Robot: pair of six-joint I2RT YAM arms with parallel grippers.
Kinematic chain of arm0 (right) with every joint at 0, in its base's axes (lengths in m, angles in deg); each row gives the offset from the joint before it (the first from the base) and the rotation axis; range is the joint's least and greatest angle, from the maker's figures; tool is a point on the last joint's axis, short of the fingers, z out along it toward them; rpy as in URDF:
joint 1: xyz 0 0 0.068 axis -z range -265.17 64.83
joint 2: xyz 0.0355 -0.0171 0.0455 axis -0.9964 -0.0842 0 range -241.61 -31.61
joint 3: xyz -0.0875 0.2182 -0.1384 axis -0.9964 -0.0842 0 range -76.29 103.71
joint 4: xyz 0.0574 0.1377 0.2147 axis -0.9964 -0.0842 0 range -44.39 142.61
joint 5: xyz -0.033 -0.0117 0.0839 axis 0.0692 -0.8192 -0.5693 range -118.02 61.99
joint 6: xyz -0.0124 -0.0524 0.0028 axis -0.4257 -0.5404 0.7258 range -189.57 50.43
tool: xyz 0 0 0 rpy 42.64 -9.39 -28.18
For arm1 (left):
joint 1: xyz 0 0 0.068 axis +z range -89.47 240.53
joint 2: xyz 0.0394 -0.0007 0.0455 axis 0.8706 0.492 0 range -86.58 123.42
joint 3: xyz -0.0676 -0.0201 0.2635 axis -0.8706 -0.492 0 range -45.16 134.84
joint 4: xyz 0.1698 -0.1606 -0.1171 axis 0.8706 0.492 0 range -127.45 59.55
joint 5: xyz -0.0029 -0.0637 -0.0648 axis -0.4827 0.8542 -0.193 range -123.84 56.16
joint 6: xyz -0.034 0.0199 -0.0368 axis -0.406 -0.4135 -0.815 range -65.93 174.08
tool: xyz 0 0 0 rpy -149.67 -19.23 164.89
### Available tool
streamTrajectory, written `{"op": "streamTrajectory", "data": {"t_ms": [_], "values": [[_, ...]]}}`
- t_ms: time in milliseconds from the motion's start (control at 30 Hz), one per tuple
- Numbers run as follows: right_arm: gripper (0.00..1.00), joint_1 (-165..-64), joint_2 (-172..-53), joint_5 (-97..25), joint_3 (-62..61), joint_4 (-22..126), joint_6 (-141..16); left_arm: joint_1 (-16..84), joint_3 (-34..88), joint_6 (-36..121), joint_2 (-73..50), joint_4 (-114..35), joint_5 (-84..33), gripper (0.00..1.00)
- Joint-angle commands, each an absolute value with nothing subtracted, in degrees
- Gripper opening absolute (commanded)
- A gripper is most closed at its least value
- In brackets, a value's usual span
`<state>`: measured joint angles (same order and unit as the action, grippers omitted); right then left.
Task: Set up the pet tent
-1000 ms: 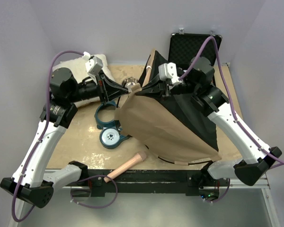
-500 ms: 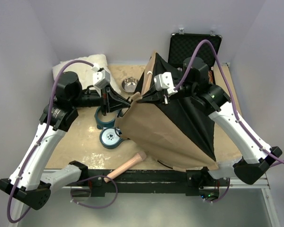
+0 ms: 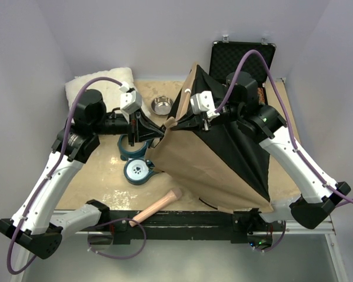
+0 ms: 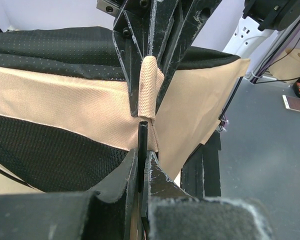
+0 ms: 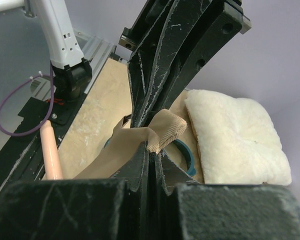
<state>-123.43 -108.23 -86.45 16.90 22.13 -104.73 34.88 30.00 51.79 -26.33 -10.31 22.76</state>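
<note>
The pet tent (image 3: 206,158), tan fabric with black mesh, stands tilted at the table's middle right. At its left corner is a tan webbing loop (image 4: 147,85). My left gripper (image 3: 156,130) is shut on a thin dark pole end (image 4: 142,132) that points up into that loop; the left wrist view shows the gripper (image 4: 142,150) close up. My right gripper (image 3: 179,123) comes from the opposite side and is shut on the same loop (image 5: 166,129), with its tips (image 5: 152,150) against my left fingers (image 5: 155,75). The rest of the pole is hidden in the fabric.
A fluffy white pillow (image 3: 100,82) lies at the back left and a steel bowl (image 3: 160,106) behind the grippers. A teal ring (image 3: 129,148) and a round paw-print dish (image 3: 137,170) lie under the left arm. A pink-handled tool (image 3: 159,205) lies at the front edge. An open black case (image 3: 241,59) stands at the back right.
My left gripper moved toward the front and a little down at the tent's corner. My right gripper hardly moved with the loop, and the two now meet tip to tip.
</note>
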Motion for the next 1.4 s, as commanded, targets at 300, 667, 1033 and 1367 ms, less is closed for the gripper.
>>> {"op": "streamTrajectory", "data": {"t_ms": [300,667,1033,1367], "values": [[0.0,-123.84,-108.08,-85.49,17.49,21.67,-105.34,32.58,31.39,51.53,-25.32,-7.3,23.55,0.0],[0.0,-124.28,-107.2,-86.37,17.49,21.75,-106.23,32.14,30.69,51.44,-25.76,-5.81,21.88,0.0],[0.0,-124.28,-104.65,-86.11,16.35,23.6,-104.2,34.34,28.58,47.83,-26.47,-8.35,22.06,0.0],[0.0,-125.42,-105.79,-85.14,16.53,22.81,-104.99,33.46,29.99,49.5,-24.97,-7.39,22.67,0.0]]}}
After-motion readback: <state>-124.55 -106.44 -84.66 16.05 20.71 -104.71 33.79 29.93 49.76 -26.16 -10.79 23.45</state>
